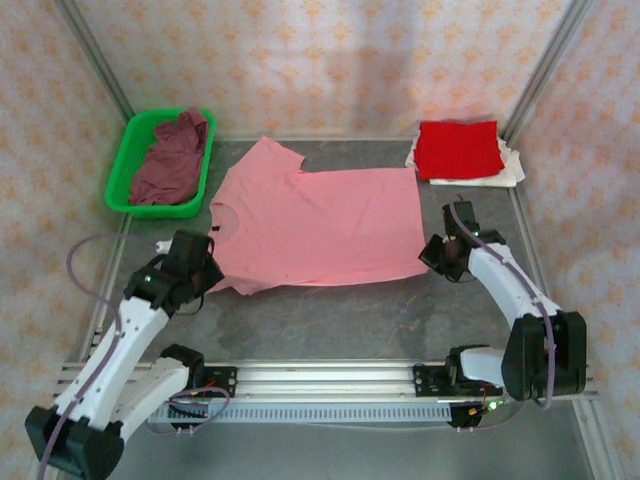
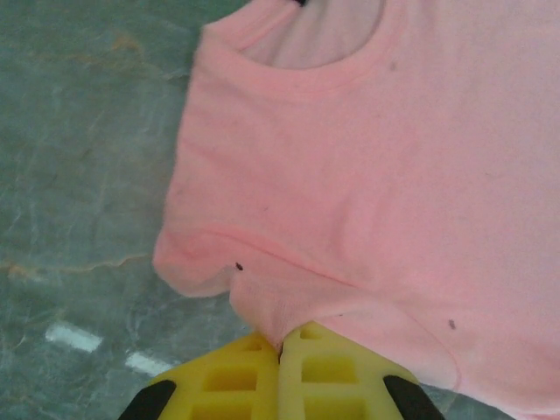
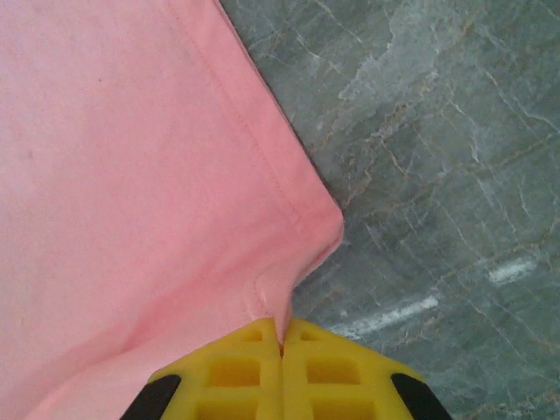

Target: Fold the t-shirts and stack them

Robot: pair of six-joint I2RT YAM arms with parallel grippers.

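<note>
Red cloth t-shirt (image 1: 458, 148) sits folded on the white one (image 1: 508, 172). Left tool (image 2: 280, 348) and right tool (image 3: 282, 337) are pinching the flat light pink t-shirt (image 1: 320, 225), and the maroon t-shirt (image 1: 170, 160) isn't folded yet.

Probably a robot lab cell: a grey marbled bench (image 1: 330, 320) boxed by metal frame posts (image 1: 95, 55) and floral-patterned panels (image 1: 330, 60), with robot arms (image 1: 505, 285) bolted to an aluminium rail (image 1: 330, 378).
</note>
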